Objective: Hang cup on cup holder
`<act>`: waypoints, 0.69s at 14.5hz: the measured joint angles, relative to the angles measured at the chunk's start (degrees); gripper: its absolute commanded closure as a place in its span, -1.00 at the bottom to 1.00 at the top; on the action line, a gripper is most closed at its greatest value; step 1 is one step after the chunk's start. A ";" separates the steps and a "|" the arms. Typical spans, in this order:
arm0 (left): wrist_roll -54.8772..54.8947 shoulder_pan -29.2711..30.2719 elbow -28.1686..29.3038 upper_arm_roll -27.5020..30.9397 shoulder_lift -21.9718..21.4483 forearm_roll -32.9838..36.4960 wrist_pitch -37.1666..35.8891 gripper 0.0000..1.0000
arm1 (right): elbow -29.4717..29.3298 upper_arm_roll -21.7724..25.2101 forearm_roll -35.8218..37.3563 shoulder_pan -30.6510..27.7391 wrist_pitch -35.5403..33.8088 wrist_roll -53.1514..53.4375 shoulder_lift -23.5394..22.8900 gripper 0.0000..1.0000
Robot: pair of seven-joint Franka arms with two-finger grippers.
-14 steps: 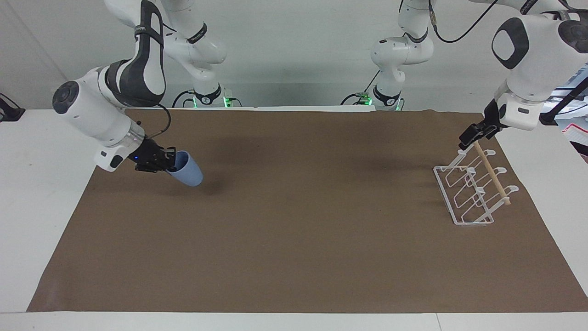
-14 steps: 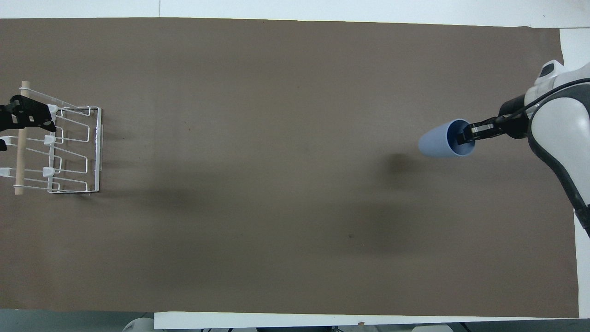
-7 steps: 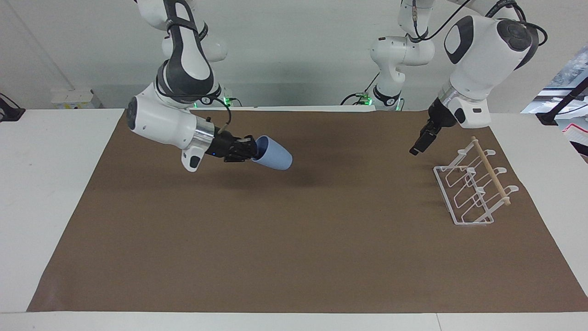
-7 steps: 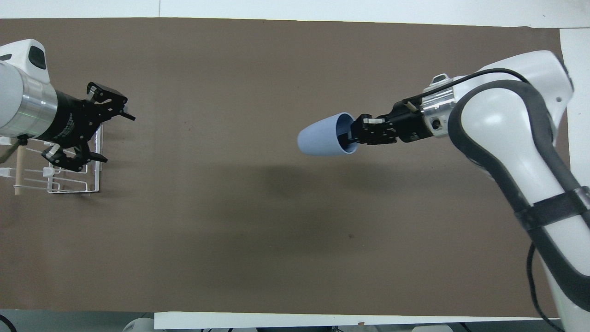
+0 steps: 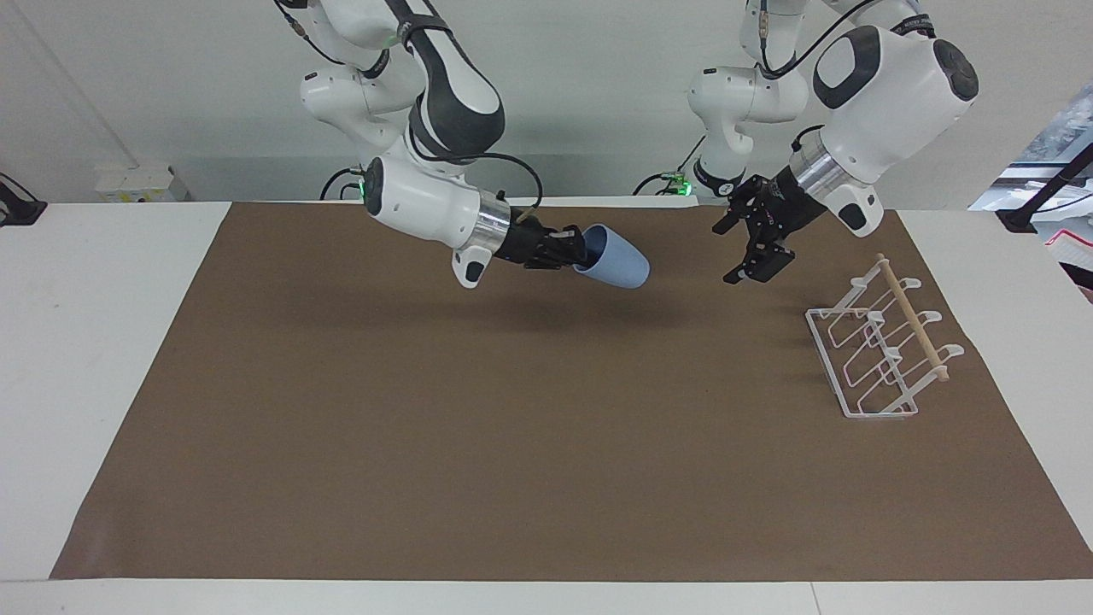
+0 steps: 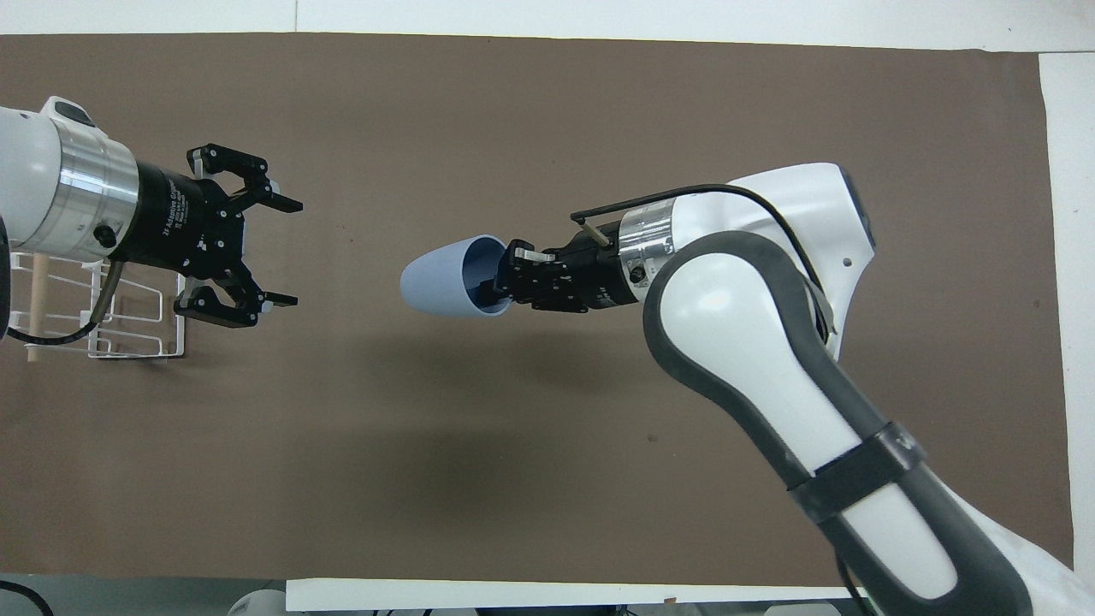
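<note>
Brown paper covers the surface (image 5: 529, 444) where the white wire cup holder (image 5: 879, 350) stands bare at the left arm's end. Midair over the middle, the right tool (image 5: 570, 248) grips the light-blue cup (image 5: 616, 260) by its rim; the left tool (image 5: 756, 243) hovers open-fingered nearby. Hanging remains undone.

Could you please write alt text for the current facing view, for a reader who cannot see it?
The right gripper holds a light-blue cup by its rim, tilted in the air over the brown mat. The left gripper hangs open, facing the cup. A white wire cup holder stands empty at the left arm's end.
</note>
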State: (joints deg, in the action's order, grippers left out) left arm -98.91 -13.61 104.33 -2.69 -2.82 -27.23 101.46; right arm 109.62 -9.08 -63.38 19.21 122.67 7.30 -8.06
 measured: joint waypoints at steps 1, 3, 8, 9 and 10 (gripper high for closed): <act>-1.79 -0.28 0.77 -0.21 0.02 -1.04 0.18 -1.00 | 0.07 0.00 -0.06 0.36 0.11 0.58 0.00 1.00; -3.05 -0.46 2.48 -0.76 0.14 -2.22 1.76 -1.00 | 0.09 0.16 -0.12 0.36 0.11 0.93 0.00 1.00; -3.30 -1.30 5.77 -5.19 2.73 -4.62 10.34 -1.00 | 0.11 0.42 -0.18 0.34 0.11 0.94 0.00 1.00; -3.32 -1.49 5.83 -6.04 3.33 -5.42 11.72 -1.00 | 0.12 0.43 -0.18 0.34 0.13 0.94 0.00 1.00; -3.32 -1.67 5.86 -6.66 3.68 -5.79 12.29 -1.00 | 0.20 0.55 -0.18 0.28 0.30 0.95 0.00 1.00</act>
State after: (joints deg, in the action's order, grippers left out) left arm -102.23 -15.28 110.19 -9.34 0.85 -33.02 113.75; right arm 109.82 -8.52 -63.56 19.49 122.97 8.25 -8.06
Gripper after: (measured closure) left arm 0.000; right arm 0.952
